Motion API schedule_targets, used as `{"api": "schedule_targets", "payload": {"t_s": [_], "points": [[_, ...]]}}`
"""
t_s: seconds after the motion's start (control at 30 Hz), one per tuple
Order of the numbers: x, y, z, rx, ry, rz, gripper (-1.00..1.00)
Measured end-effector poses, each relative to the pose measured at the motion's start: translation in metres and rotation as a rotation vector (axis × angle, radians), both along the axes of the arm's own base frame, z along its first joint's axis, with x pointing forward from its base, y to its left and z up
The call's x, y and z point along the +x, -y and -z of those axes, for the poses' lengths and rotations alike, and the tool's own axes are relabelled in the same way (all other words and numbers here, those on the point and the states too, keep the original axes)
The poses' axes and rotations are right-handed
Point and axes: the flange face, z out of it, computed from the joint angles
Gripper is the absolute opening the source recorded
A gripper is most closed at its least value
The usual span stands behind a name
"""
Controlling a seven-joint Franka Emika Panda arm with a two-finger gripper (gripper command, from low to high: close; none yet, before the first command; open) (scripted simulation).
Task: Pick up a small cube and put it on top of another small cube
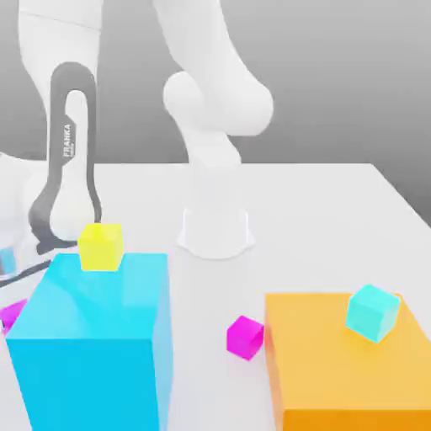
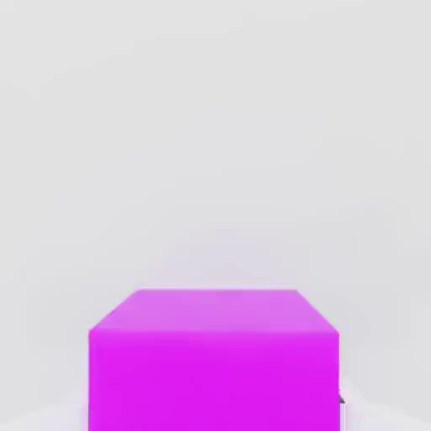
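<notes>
Logging magenta cube (image 2: 214, 358) close under my hand, claw state I cannot tell; risk: off-centre descent nudging it along the table (image 2: 210, 126).

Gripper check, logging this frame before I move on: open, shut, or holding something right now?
Gripper: cannot be told. The hand view has a magenta cube close in front of the camera on the white table.

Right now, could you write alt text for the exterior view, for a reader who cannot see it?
A white robot arm stands on a white table. In front, a yellow cube sits on a big blue block, a turquoise cube on an orange block, a magenta cube between them.
</notes>
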Motion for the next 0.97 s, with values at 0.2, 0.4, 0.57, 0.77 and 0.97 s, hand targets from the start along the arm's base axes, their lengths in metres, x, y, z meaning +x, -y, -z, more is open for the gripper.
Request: {"api": "schedule_targets", "payload": {"t_s": [0.2, 0.4, 0.57, 0.77, 0.97], "points": [[0.015, -0.009, -0.072, 0.001, 0.001, -0.091, -1.0], [0.075, -0.07, -0.164, 0.002, 0.002, -0.512, -1.0], [0.095, -0.125, -0.243, 0.002, 0.004, -0.837, -1.0], [0.097, -0.189, -0.288, 0.002, 0.002, -1.151, -1.0], [0.096, -0.193, -0.253, 0.002, 0.002, -1.165, 1.0]]}}
